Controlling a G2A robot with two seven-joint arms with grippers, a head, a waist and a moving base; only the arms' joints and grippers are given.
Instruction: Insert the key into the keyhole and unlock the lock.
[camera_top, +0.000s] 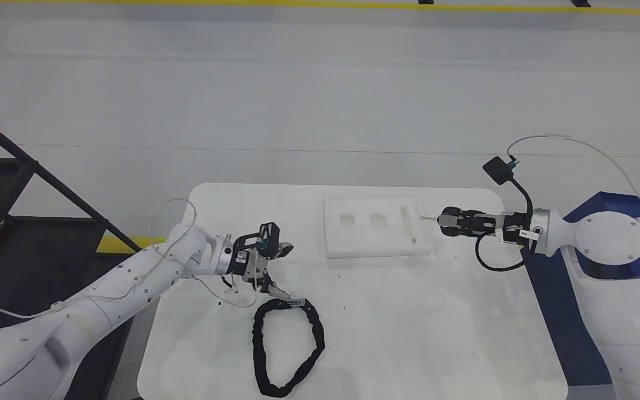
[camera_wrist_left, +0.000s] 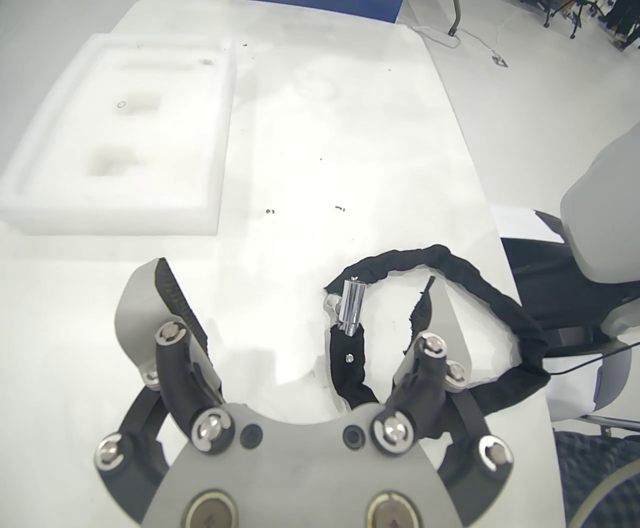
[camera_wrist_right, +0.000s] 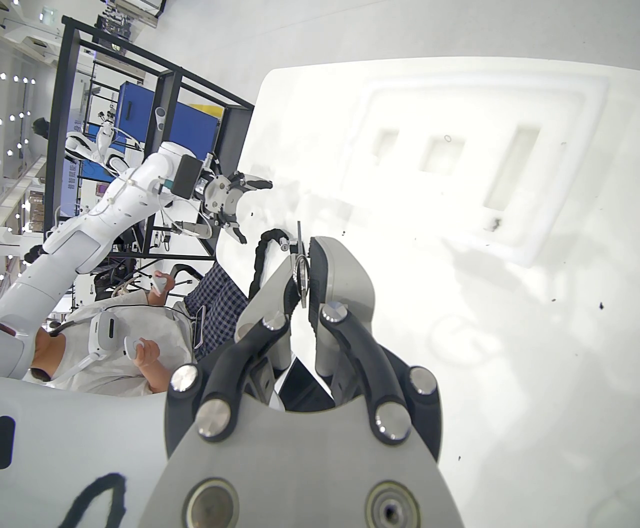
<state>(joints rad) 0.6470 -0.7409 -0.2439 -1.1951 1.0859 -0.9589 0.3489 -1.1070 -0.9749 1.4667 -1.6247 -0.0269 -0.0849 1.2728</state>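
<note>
A black fabric-covered chain lock (camera_top: 288, 346) lies looped on the white table, its silver cylinder (camera_wrist_left: 350, 307) at the loop's far end. My left gripper (camera_wrist_left: 295, 292) hovers open just above and beside the cylinder, which lies between its fingers without touching them; the same gripper (camera_top: 277, 268) sits over the loop's top in the top view. My right gripper (camera_wrist_right: 300, 262) is shut on the key (camera_wrist_right: 299, 250), its thin blade sticking out past the fingertips. That gripper (camera_top: 447, 220) stands at the table's right side, by the foam tray's right edge.
A white foam tray (camera_top: 378, 225) with three recesses lies at the table's back middle. The table's right edge and a blue-and-white base (camera_top: 605, 240) lie behind the right arm. A black frame (camera_top: 50, 190) stands off the table's left.
</note>
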